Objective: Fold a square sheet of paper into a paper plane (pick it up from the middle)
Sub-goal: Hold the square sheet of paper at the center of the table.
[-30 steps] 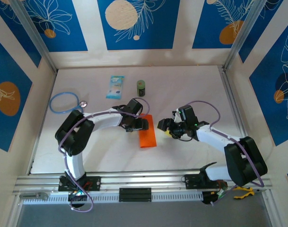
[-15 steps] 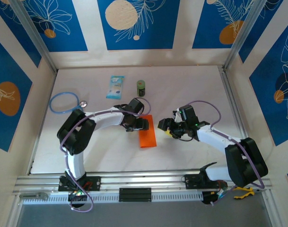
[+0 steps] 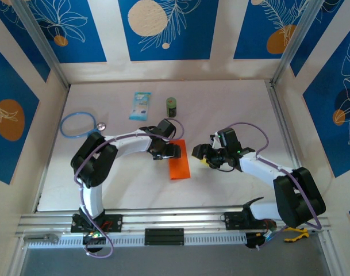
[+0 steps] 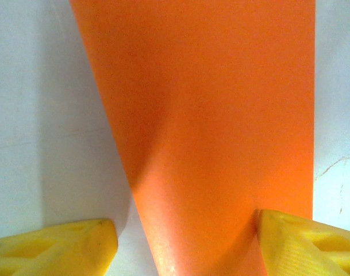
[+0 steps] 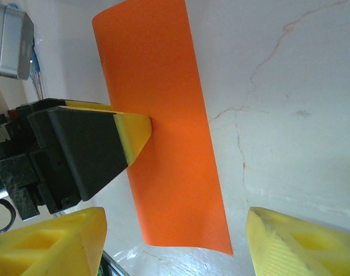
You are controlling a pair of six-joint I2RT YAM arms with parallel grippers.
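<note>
Sheet of paper point(image 3: 180, 167): bright orange narrow strip — flat on the white table point(image 3: 232, 103), between both grippers.
Left gripper point(image 3: 170, 151): jaws spread, one yellow tip touching the strip's far part.
Right gripper point(image 3: 201, 154): jaws spread — grasping nothing, just beside the strip.

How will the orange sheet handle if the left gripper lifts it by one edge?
Probably floppy: the orange sheet bows visibly, and its far end seems to curl off the table. It is likely very light, so a push may just slide it across the smooth surface. Its thin edge lies flat, which looks hard for the open left gripper to get under.
</note>
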